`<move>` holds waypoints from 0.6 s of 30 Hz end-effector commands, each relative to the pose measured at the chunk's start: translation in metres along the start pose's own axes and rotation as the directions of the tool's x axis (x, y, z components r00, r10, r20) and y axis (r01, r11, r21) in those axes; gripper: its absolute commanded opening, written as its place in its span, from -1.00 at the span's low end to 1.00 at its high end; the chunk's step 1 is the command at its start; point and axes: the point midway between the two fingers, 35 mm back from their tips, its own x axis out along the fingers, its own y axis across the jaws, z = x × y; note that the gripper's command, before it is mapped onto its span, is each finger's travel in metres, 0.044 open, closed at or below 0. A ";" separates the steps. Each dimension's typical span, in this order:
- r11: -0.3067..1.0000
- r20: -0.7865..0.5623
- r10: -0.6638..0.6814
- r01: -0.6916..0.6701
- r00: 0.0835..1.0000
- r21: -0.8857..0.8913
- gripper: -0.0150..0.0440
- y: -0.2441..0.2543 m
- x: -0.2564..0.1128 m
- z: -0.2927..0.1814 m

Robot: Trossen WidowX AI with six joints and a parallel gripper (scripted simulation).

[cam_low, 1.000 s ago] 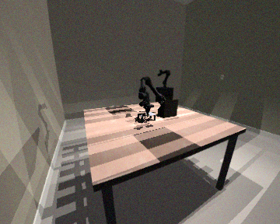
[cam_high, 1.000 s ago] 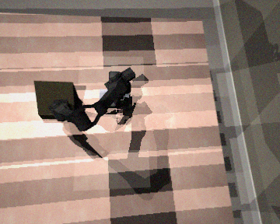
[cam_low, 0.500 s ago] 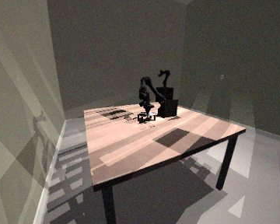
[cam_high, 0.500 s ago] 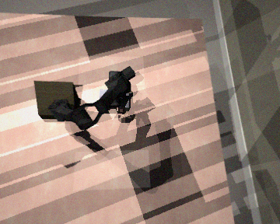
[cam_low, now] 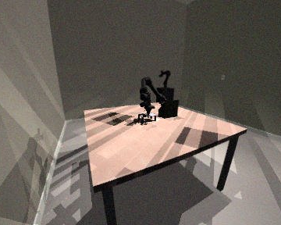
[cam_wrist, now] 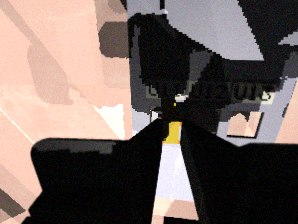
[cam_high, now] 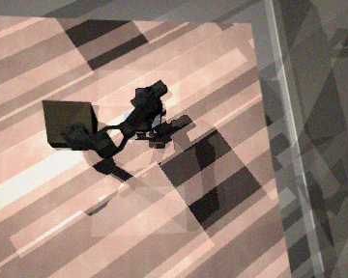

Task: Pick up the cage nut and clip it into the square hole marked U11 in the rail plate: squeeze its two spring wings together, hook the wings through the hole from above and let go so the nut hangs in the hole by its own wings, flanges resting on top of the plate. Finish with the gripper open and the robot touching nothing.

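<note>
Cage nut (cam_wrist: pixel 172 132), a small yellow piece in the lower middle of the wrist view, is clamped between the fingers of the hand (cam_high: pixel 155 137) (cam_low: pixel 148 113) (cam_wrist: pixel 170 124). It shows against the rail plate (cam_high: pixel 129 115) (cam_low: pixel 152 115) (cam_wrist: pixel 287 102), which stands up off the worktop (cam_high: pixel 133 251) (cam_low: pixel 147 148) (cam_wrist: pixel 30 95), just below the shaded labels. The U11 label (cam_wrist: pixel 161 90) sits just right of centre, with the edge of its hole (cam_wrist: pixel 154 116) peeping out left of the fingertips. Most of that hole is hidden, so I cannot tell whether the wings are over it or already in it.

The job now looks like seating the nut. Keep the squeeze firm enough to hold both wings inward, line them up with the hole, and go straight down slowly, without tilt. If a wing catches the rim, lift a touch and recentre rather than push. Let go only once the flanges lie flat on top, opening gently so the fingers don't drag the nut, then rise straight up, clear of everything
</note>
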 end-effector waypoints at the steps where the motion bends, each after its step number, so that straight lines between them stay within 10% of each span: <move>1: 1.000 0.004 -0.012 0.012 1.000 0.005 -0.38 0.000 0.000 0.001; 18: 0.999 0.004 -0.047 0.047 0.999 0.006 -0.38 0.002 0.000 0.002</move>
